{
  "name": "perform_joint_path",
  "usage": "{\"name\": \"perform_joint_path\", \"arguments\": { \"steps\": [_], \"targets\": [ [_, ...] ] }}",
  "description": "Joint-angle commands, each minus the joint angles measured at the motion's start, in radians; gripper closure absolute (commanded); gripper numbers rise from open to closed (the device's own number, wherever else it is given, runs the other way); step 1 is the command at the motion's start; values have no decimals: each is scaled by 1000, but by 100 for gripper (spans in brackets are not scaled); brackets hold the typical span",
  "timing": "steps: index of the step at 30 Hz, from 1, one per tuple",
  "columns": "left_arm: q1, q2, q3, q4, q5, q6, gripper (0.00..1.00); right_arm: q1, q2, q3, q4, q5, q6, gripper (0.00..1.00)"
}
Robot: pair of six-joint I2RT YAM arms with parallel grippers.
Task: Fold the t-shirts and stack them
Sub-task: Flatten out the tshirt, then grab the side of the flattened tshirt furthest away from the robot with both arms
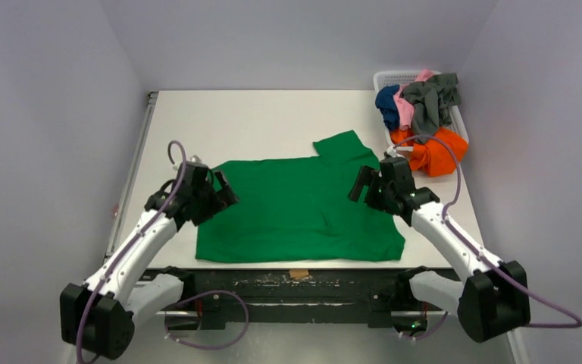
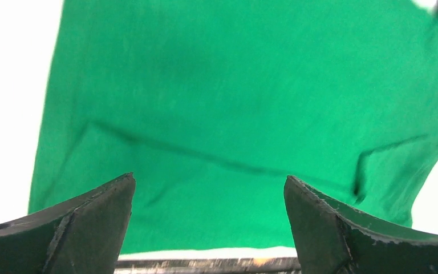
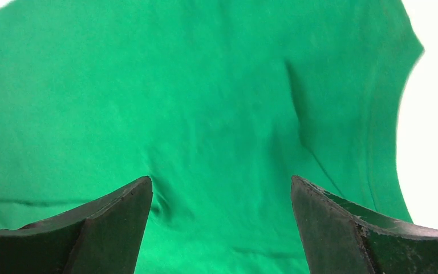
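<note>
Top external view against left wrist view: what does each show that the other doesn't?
Only top external: the basket heaped with the other shirts at the table's far right corner, plus the green shirt's whole outline. Only left wrist: long creases across the cloth, seen close. Both: the green shirt spread flat, and the open left gripper at its left edge.

The left arm [image 1: 132, 254] and right arm [image 1: 455, 243] share one build: white rounded links between black joint housings, with chunky black shoulder blocks. A thin purple cable [image 1: 557, 326] trails from each. The left fingers [image 2: 85, 228] and right fingers [image 3: 342, 228] are matte black wedges with rough, frayed edges.
</note>
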Motion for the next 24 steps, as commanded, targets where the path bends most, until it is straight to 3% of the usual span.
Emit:
{"name": "perform_joint_path", "arguments": {
  "steps": [1,6,10,17,20,24],
  "targets": [
    [86,228,249,52,-116,126,0,0,210,192,185,32,-70,7],
    [230,584,533,50,-115,178,0,-3,611,577,195,116,-145,5],
    [277,850,771,-8,-101,230,0,-2,938,954,50,140,-228,5],
    [313,1139,1053,-82,-7,234,2,-10,1362,1478,-96,180,-275,6],
    [314,1191,1085,-117,-6,240,7,-11,1444,1565,-113,186,-276,7],
    [314,1196,1061,-126,10,251,18,-13,1455,1517,-96,182,-264,9]
  ]
}}
